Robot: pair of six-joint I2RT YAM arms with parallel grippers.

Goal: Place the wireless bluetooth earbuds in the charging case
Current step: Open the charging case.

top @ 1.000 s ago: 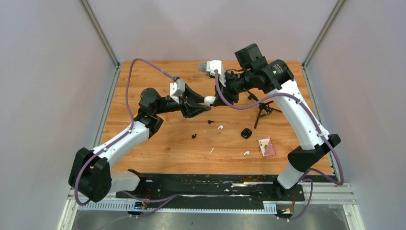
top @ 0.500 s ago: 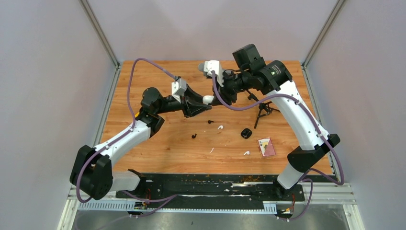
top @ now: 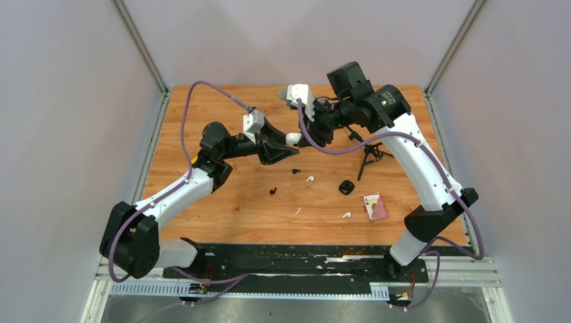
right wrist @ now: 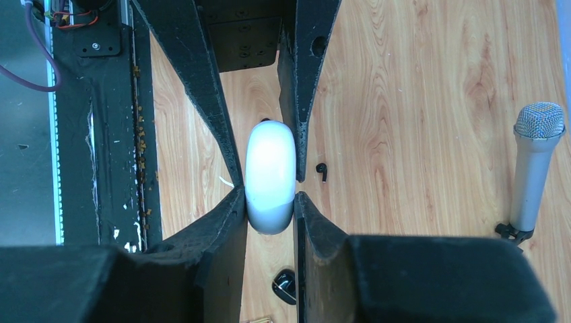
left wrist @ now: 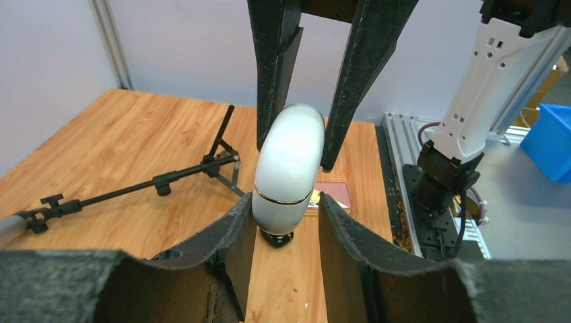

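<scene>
A closed white charging case (top: pixel 293 138) with a thin gold seam hangs in the air above the table's middle. My right gripper (top: pixel 304 137) is shut on it, and my left gripper is still partly open around it. The left wrist view shows the case (left wrist: pixel 289 168) between the open fingers of my left gripper (left wrist: pixel 286 202), with the right gripper (left wrist: pixel 296 155) clamping from above. In the right wrist view, my right gripper (right wrist: pixel 269 200) squeezes the case (right wrist: pixel 269 168). On the wood lie two black earbuds (top: pixel 296 171) (top: pixel 273 191) and two white earbuds (top: pixel 310 179) (top: pixel 347 215).
A small black case (top: pixel 346 187) lies right of the earbuds, with a red card box (top: pixel 374 205) beyond it. A microphone on a black tripod (top: pixel 367 155) stands at the back right. A thin white sliver (top: pixel 297 210) rests near the front.
Both grippers have stayed almost still with the white case between them. The earbuds on the wood have not moved.
</scene>
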